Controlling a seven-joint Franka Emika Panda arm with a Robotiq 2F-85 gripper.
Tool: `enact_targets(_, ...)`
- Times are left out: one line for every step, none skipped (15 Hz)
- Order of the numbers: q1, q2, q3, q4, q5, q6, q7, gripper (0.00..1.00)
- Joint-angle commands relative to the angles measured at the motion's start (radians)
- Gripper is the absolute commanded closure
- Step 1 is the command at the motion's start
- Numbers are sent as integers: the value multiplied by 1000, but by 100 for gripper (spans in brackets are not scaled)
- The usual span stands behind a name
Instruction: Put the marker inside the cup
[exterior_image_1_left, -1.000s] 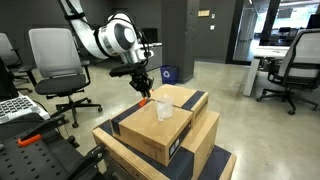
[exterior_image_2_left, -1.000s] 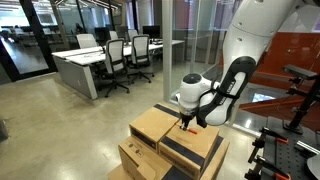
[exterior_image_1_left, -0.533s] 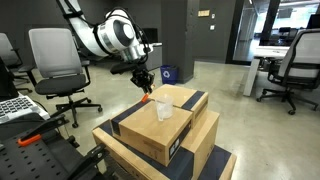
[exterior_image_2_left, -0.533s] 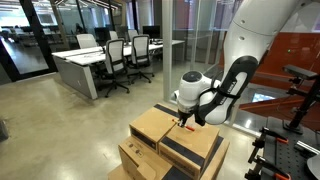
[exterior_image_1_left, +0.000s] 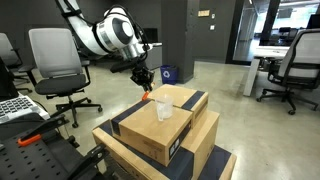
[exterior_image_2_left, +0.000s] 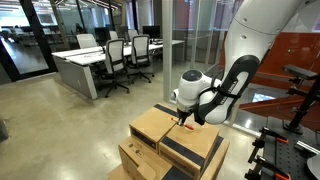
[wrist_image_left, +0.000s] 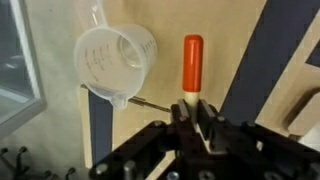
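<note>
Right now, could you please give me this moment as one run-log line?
claw: shut on marker | marker: beside cup, not yet inside | cup: upright on cardboard box, empty | next: probably move over the cup

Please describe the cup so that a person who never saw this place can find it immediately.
Find the stack of cardboard boxes. On the top box stands the cup, a small clear plastic measuring cup. Unlike the red-orange marker beside it, it is colourless and see-through.
</note>
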Motion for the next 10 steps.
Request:
enact_targets(24,-7,-23,-10,-7,19,23,96)
enact_targets(25,-6,-23,-7,-6,18,23,96)
enact_targets(21,-4,-20,-2,-4,12,21,96)
enact_targets(15,-2,-13,3,-2,8,18,96)
enact_targets(6,0,-5,9,2,4,15,96)
enact_targets(3,1,-3,10,4,5,15,96)
enact_targets(8,2,-10,10,4,13,21,96)
enact_targets(14,4,-19,11,5,17,30,96)
enact_targets(21,7,-30,15,5,17,39,96)
enact_targets(22,7,-37,18,6,17,47,96)
